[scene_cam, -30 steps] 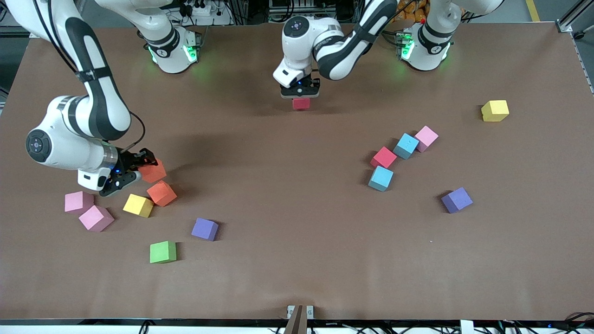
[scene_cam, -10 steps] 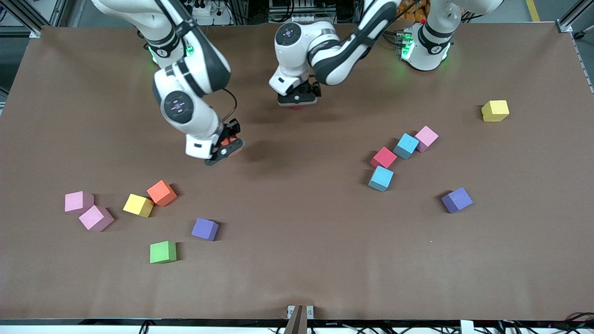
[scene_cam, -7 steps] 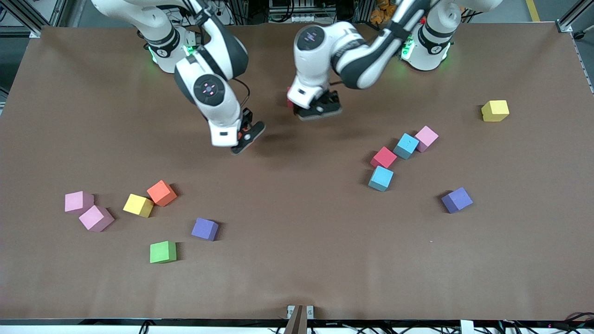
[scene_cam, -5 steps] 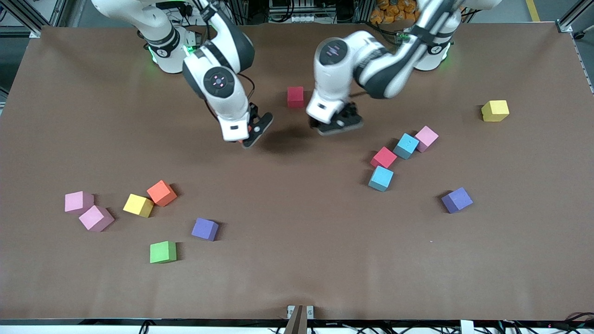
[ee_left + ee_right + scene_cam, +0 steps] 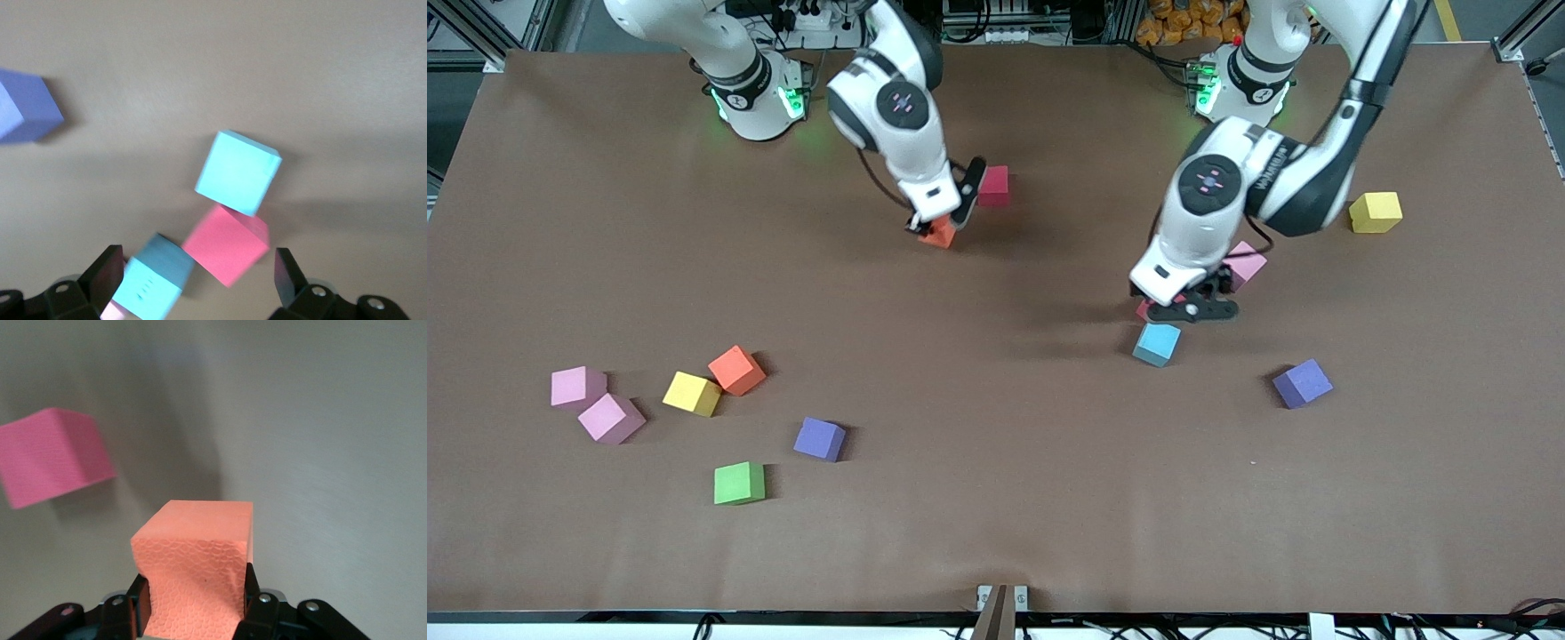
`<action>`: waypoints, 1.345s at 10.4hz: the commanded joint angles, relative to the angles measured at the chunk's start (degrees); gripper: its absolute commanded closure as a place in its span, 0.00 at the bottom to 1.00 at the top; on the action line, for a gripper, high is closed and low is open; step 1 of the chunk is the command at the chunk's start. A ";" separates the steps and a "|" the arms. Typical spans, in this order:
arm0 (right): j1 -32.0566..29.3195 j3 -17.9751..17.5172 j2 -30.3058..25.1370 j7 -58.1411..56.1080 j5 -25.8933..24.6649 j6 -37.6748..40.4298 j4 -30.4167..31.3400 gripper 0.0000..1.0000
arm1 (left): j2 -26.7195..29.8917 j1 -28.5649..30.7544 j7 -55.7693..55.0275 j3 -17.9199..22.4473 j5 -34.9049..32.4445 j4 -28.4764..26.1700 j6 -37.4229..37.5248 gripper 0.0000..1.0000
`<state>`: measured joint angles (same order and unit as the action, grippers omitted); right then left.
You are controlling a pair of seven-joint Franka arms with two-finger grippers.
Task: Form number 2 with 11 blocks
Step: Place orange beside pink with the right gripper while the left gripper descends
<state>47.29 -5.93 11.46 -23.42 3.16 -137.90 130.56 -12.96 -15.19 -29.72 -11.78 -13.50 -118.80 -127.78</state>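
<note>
My right gripper (image 5: 943,220) is shut on an orange block (image 5: 937,235), well above the table beside a lone crimson block (image 5: 993,185). The right wrist view shows the orange block (image 5: 193,563) squeezed between the fingers and the crimson block (image 5: 57,457) close by. My left gripper (image 5: 1184,308) is open, high over a cluster: a second crimson block (image 5: 225,244) and a light blue block (image 5: 155,283) lie between its spread fingers (image 5: 107,275), with another light blue block (image 5: 1156,344) just outside. No number 2 shape is in view.
Near the left gripper lie a pink block (image 5: 1247,263), a yellow block (image 5: 1375,212) and a purple block (image 5: 1303,382). Toward the right arm's end sit two pink blocks (image 5: 578,387), yellow (image 5: 692,393), orange (image 5: 736,370), purple (image 5: 819,438) and green (image 5: 739,483).
The right gripper carried the orange block from the right arm's end to beside the lone crimson block. The left gripper let go of that crimson block and swung over the cluster.
</note>
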 commanded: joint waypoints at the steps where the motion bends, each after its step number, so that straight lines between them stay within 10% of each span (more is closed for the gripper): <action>1: 5.34 0.92 -1.88 -0.48 -1.06 -3.77 4.70 0.84 | -1.35 -0.63 6.68 1.50 1.02 -1.61 -2.91 0.00; 14: 11.42 1.10 2.60 1.71 -0.44 -9.67 6.65 0.91 | -3.38 -1.60 31.21 1.41 7.96 -5.31 -4.06 0.00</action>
<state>57.61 -5.58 13.08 -22.98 3.15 -146.55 137.78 -15.47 -16.56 -0.26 -10.63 -6.91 -124.11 -130.80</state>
